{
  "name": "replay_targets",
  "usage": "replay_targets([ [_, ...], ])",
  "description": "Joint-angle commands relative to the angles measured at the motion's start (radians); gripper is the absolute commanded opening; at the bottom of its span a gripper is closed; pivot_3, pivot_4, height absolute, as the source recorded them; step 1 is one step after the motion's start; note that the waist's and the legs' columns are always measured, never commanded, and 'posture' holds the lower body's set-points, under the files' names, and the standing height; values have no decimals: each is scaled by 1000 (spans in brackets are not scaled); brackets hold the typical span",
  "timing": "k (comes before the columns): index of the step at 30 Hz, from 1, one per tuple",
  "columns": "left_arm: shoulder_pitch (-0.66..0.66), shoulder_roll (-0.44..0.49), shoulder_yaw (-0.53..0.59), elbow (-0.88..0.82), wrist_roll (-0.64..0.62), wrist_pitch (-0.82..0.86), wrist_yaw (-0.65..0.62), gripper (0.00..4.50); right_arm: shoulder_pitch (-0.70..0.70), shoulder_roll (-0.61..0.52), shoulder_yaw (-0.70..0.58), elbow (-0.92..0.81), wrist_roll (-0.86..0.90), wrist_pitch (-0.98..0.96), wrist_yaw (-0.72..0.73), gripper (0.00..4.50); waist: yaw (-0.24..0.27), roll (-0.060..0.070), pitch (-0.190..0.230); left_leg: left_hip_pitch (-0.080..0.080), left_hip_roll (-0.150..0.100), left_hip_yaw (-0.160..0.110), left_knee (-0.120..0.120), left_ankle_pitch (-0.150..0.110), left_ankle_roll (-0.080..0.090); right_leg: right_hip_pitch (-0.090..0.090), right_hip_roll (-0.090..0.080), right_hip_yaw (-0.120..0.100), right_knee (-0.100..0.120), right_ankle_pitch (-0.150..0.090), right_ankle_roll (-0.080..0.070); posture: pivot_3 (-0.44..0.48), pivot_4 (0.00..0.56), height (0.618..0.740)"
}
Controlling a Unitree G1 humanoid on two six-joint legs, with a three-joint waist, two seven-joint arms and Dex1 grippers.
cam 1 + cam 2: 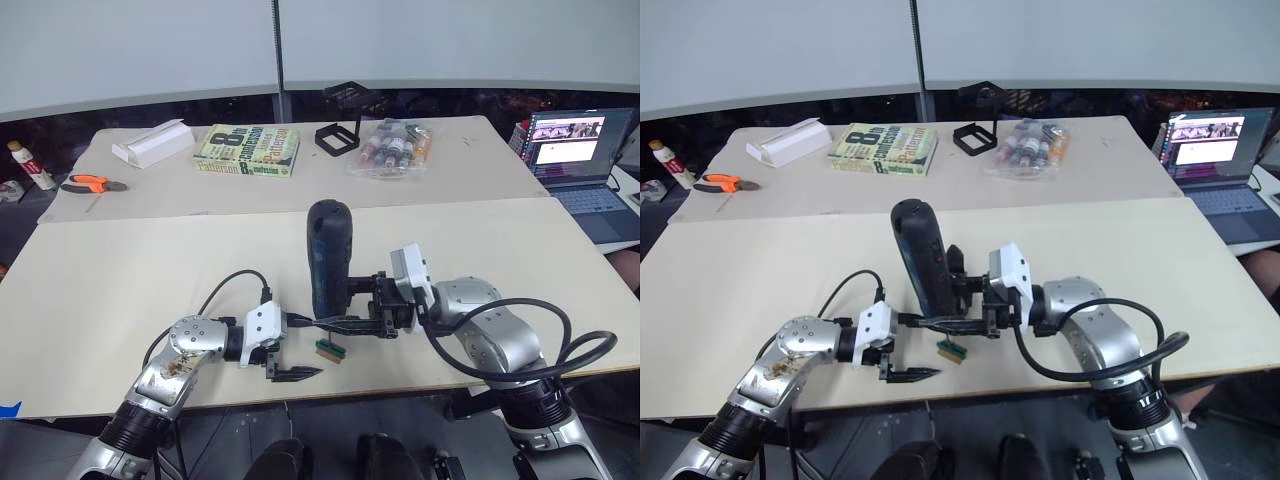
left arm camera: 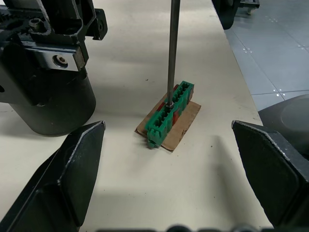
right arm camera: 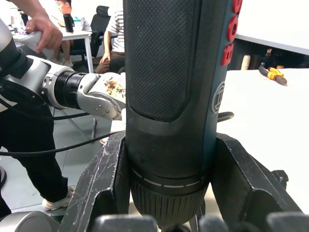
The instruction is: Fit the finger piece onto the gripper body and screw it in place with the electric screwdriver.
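Observation:
My right gripper [image 1: 345,305] is shut on the electric screwdriver [image 1: 328,255], a thick black cylinder held nearly upright over the near table. Its thin metal bit [image 2: 172,48] comes down onto a small green block [image 2: 169,113] lying on a scrap of cardboard. In the right wrist view the fingers [image 3: 104,186] clamp the screwdriver [image 3: 169,87] just above its ribbed collar. My left gripper [image 1: 315,347] hovers low at the table's front edge, open, its fingertips [image 2: 72,164] either side of the green block [image 1: 330,349] without touching it. The finger piece and the gripper body are in view.
On the far table lie a white box [image 1: 152,143], a book [image 1: 248,150], orange-handled pliers [image 1: 92,184], a black frame stand [image 1: 340,130] and a bag of small bottles [image 1: 392,148]. A laptop [image 1: 575,150] sits far right. A person [image 3: 34,121] stands beside the table.

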Motion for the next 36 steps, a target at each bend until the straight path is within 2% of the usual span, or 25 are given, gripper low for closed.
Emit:
replay_targets([
  [1, -4, -5, 2, -15, 2, -13, 6, 4441, -18, 10, -5, -17, 15, -7, 1, 1934, 0, 0, 0, 0, 0, 0, 0, 0, 0, 0, 0, 0, 0, 0, 0, 0, 150, 740],
  [16, -8, -8, 5, -8, 4, -15, 6, 4441, -11, -2, 4, 6, -10, -4, -8, 1934, 0, 0, 0, 1, 0, 0, 0, 0, 0, 1, 0, 0, 0, 0, 0, 0, 150, 740],
  [26, -2, -3, 37, 0, -9, -39, 16, 4441, -37, -7, -58, -45, 50, -21, 4, 1934, 0, 0, 0, 1, 0, 0, 0, 0, 0, 1, 0, 0, 0, 0, 0, 0, 150, 740],
  [36, 12, -2, 71, 5, -23, -71, 27, 4441, -71, -66, -125, -95, 132, 25, 25, 1934, 0, 0, 0, 1, 0, 0, 0, 0, 0, 1, 0, 0, 0, 0, 0, 0, 150, 740],
])
